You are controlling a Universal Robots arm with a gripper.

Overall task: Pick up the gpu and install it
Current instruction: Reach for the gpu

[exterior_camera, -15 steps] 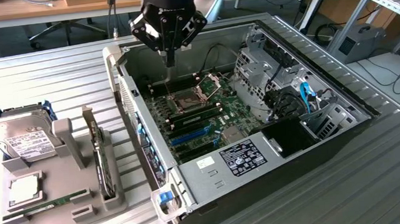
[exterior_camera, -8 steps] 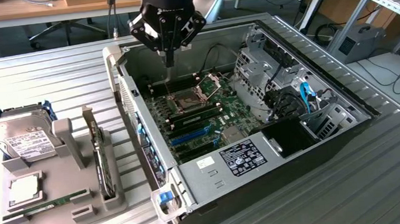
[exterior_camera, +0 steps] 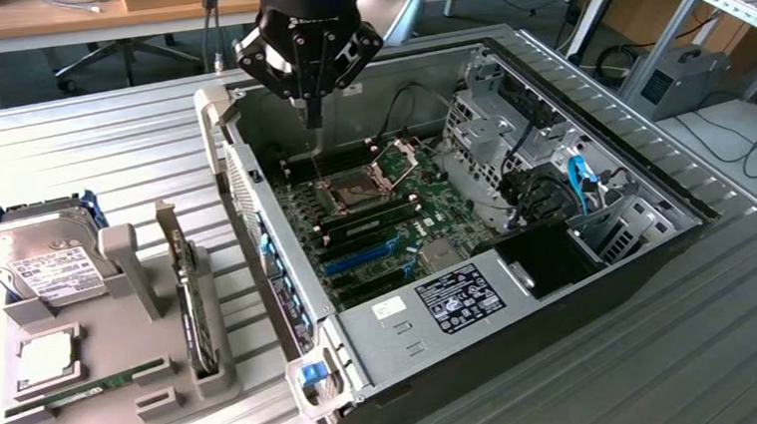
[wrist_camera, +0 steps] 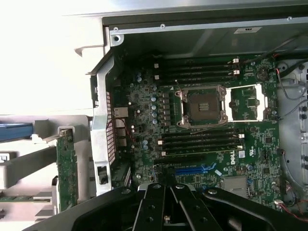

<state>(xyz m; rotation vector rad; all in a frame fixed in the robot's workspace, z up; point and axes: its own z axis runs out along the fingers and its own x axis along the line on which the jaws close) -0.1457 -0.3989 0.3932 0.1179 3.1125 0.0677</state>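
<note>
Ribbed grey metal table (exterior_camera: 107, 141) carries an open computer case (exterior_camera: 388, 346) — above its green motherboard (exterior_camera: 392, 206) hangs the black gripper (exterior_camera: 315, 111), fingers pressed together, empty. The thin green gpu card (exterior_camera: 196, 305) stands on edge in a grey holder (exterior_camera: 129, 259) beside the case.

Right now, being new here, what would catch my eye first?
The open metal computer case lies on its side, baring a green motherboard. The black gripper hangs shut and empty above it. The thin green gpu stands on edge in a grey holder at the exterior view's left.
</note>
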